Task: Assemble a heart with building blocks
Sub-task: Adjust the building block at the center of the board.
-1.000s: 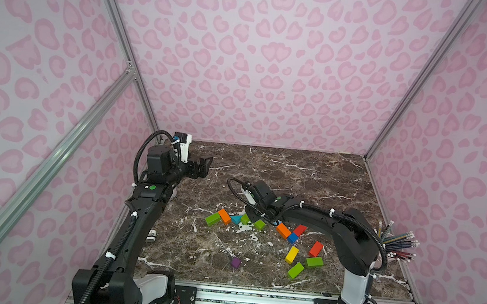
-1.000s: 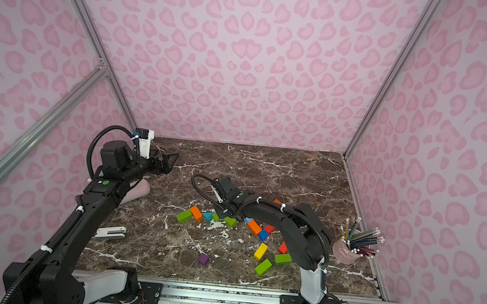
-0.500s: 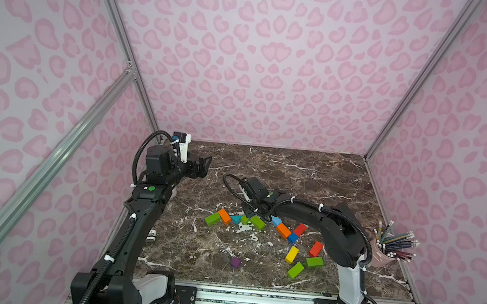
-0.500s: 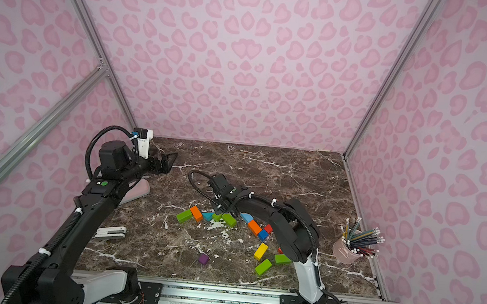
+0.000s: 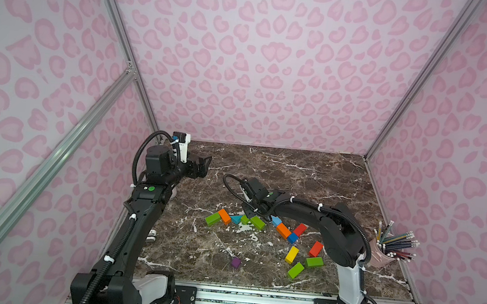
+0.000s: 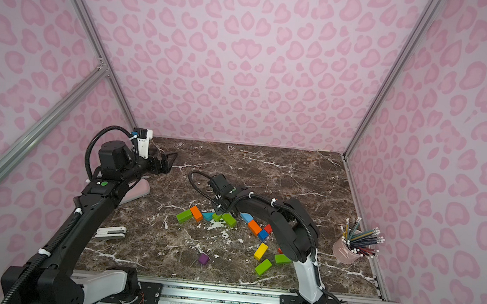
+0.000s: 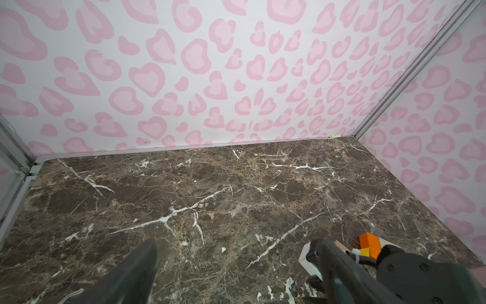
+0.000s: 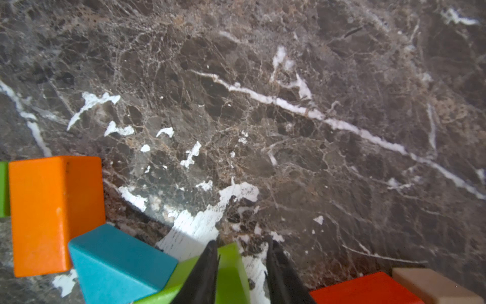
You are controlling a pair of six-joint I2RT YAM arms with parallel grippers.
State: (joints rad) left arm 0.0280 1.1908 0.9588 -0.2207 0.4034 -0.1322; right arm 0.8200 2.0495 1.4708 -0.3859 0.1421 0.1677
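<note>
Building blocks lie scattered on the marble table (image 5: 295, 176). A row runs green brick (image 5: 213, 219), orange brick (image 5: 224, 216), teal wedge (image 5: 235, 219), small green block (image 5: 244, 219), green brick (image 5: 257, 222). To its right lie more blocks, among them an orange brick and a yellow brick; a purple cube (image 5: 236, 262) lies in front of the row. My right gripper (image 8: 243, 247) is low over the row. Its jaws stand narrowly apart astride a green block (image 8: 231, 271), with marble showing beside one finger. My left gripper (image 5: 203, 167) hovers open at the back left with nothing between its fingers.
A pink cup of coloured pencils (image 5: 379, 256) stands at the right edge. A white stapler (image 6: 110, 232) and a pale pink pouch (image 6: 138, 191) lie by the left arm. Pink patterned walls close in three sides.
My right gripper has shifted a little to the left along the row and its jaws have narrowed slightly. The left arm has not moved.
</note>
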